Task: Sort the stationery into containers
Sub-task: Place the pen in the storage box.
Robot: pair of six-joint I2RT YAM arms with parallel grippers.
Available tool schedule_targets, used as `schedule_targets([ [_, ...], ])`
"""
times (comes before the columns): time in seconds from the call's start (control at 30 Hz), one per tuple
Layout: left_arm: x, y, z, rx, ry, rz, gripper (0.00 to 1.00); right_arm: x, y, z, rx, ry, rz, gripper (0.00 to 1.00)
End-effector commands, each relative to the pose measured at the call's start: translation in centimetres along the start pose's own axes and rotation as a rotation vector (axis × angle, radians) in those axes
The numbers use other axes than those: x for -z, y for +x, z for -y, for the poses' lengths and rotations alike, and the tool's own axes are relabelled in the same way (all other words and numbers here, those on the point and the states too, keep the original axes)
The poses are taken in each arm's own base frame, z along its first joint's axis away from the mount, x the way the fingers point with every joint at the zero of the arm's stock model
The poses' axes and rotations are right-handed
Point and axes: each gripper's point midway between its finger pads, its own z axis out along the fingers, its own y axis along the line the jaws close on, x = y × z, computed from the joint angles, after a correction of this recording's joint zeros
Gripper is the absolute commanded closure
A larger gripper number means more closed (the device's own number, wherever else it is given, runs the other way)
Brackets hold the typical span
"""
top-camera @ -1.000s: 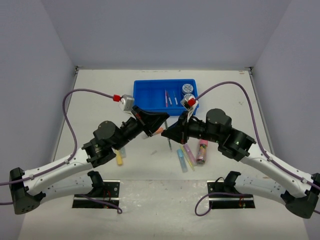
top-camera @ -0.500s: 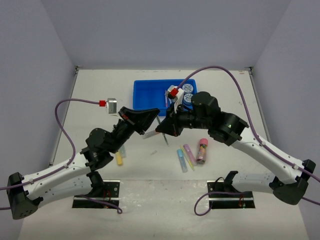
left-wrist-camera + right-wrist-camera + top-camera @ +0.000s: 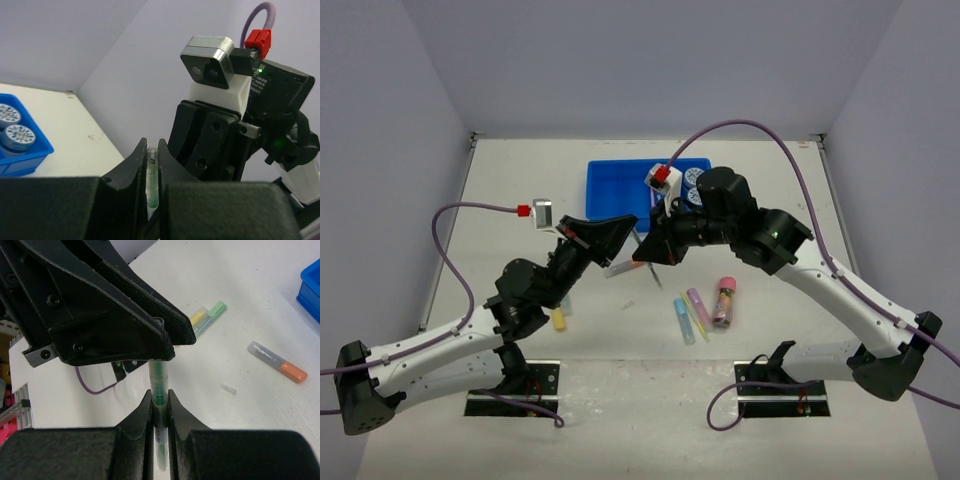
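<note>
Listener: Progress so far?

Describer: Partway, by my reading. Two patterned discs (image 3: 19, 134) sit in an end compartment of the blue tray (image 3: 31, 152). From above, the right arm hides much of the tray, so I cannot say what else it holds.

Listener: And the claws?

Describer: Both are narrow and pinch the same thin pen (image 3: 159, 382), which has a green core. It hangs in the air over the bench (image 3: 520, 200), near the tray's front edge. The left claw (image 3: 152, 150) and the right claw (image 3: 159, 400) meet almost tip to tip along it.

Listener: What is left?

Describer: Plenty. A pink tube (image 3: 725, 300), a purple marker (image 3: 698, 300) and a blue marker (image 3: 682, 322) lie close together on the right. A yellow marker (image 3: 558, 318) lies by the left arm, and an orange marker (image 3: 277, 361) lies below the claws. All of these are on the bench, outside the tray. I judge that one claw must let go before the pen can go in.
</note>
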Motion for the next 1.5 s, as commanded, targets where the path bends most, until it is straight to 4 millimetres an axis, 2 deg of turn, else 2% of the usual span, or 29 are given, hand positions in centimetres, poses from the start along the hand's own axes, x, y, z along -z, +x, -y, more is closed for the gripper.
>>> schedule_targets([
  [0.0, 4.3, 9.3, -3.4, -0.139, -0.168, -0.459, 1.0, 2.6, -14.0, 1.4, 0.163, 0.089, 0.519, 1.0],
  [0.03, 3.9, 7.4, -4.4, -0.189, -0.265, -0.415, 0.9, 1.6, -12.6, 2.3, 0.137, 0.094, 0.491, 1.0],
  [0.07, 3.5, 5.2, -5.8, -0.241, -0.378, -0.345, 0.74, 0.3, -10.8, 3.5, 0.101, 0.102, 0.452, 1.0],
  [0.1, 3.3, 3.4, -6.2, -0.279, -0.441, -0.295, 0.61, -0.4, -9.6, 4.1, 0.077, 0.104, 0.428, 1.0],
  [0.13, 2.8, 1.3, -6.0, -0.317, -0.494, -0.254, 0.33, -1.1, -8.5, 4.6, 0.057, 0.104, 0.406, 1.0],
  [0.2, 2.2, -2.0, -6.4, -0.397, -0.588, -0.178, 0.05, -2.7, -6.1, 6.2, 0.002, 0.123, 0.353, 1.0],
  [0.23, 1.6, -4.3, -5.2, -0.395, -0.602, -0.117, 0.0, -3.2, -5.5, 7.1, -0.015, 0.146, 0.34, 1.0],
  [0.3, 1.3, -7.8, -3.7, -0.386, -0.633, -0.031, 0.0, -4.1, -4.3, 9.5, -0.061, 0.215, 0.303, 1.0],
  [0.33, 1.7, -8.6, -3.6, -0.388, -0.654, -0.015, 0.0, -4.5, -3.8, 11.1, -0.088, 0.251, 0.28, 1.0],
  [0.37, 1.9, -10.2, -3.1, -0.374, -0.673, 0.027, 0.0, -4.2, -4.3, 12.5, -0.109, 0.3, 0.29, 1.0],
  [0.43, 3.0, -11.5, -2.8, -0.375, -0.684, 0.045, 0.0, -3.7, -4.3, 15.7, -0.153, 0.417, 0.277, 1.0],
  [0.5, 4.2, -11.7, -3.4, -0.382, -0.699, 0.039, 0.0, -2.7, -5.1, 19.9, -0.195, 0.568, 0.269, 1.0],
  [0.57, 5.2, -10.8, -4.3, -0.389, -0.707, 0.008, 0.0, -2.6, -5.7, 23.7, -0.217, 0.698, 0.24, 1.0],
  [0.6, 5.7, -10.1, -4.9, -0.395, -0.712, -0.013, 0.0, -2.6, -5.9, 25.8, -0.225, 0.766, 0.224, 1.0],
  [0.67, 6.4, -8.4, -6.1, -0.409, -0.719, -0.068, 0.0, -4.1, -6.2, 29.5, -0.247, 0.833, 0.187, 1.0],
  [0.77, 7.9, -5.0, -8.8, -0.452, -0.749, -0.178, 0.0, -5.1, -5.5, 33.8, -0.295, 0.907, 0.106, 1.0],
  [0.83, 8.7, -3.7, -9.9, -0.472, -0.772, -0.231, 0.0, -6.2, -5.5, 35.4, -0.303, 0.92, 0.076, 1.0],
  [0.93, 9.5, -2.5, -11.1, -0.497, -0.806, -0.277, 0.0, -6.9, -5.4, 36.6, -0.312, 0.939, 0.064, 1.0],
  [1.1, 10.7, -1.2, -12.7, -0.527, -0.85, -0.327, 0.0, -8.8, -2.5, 38.6, -0.342, 0.95, -0.001, 1.0],
  [1.17, 11.1, -0.9, -13.2, -0.536, -0.862, -0.34, 0.0, -9.2, -1.3, 39.1, -0.355, 0.952, -0.025, 0.96],
  [1.27, 11.8, -0.8, -13.8, -0.558, -0.881, -0.35, 0.0, -9.4, -0.7, 39.2, -0.359, 0.948, -0.036, 0.85],
  [1.33, 12.0, -0.9, -14.0, -0.569, -0.893, -0.348, 0.0, -9.3, -0.8, 39.1, -0.36, 0.949, -0.034, 0.67],
  [1.37, 12.1, -1.0, -14.1, -0.57, -0.897, -0.349, 0.0, -9.2, -0.9, 39.0, -0.36, 0.948, -0.031, 0.61],
  [1.47, 12.1, -0.9, -14.2, -0.569, -0.901, -0.347, 0.0, -8.6, -2.1, 38.2, -0.351, 0.94, -0.007, 0.57],
])
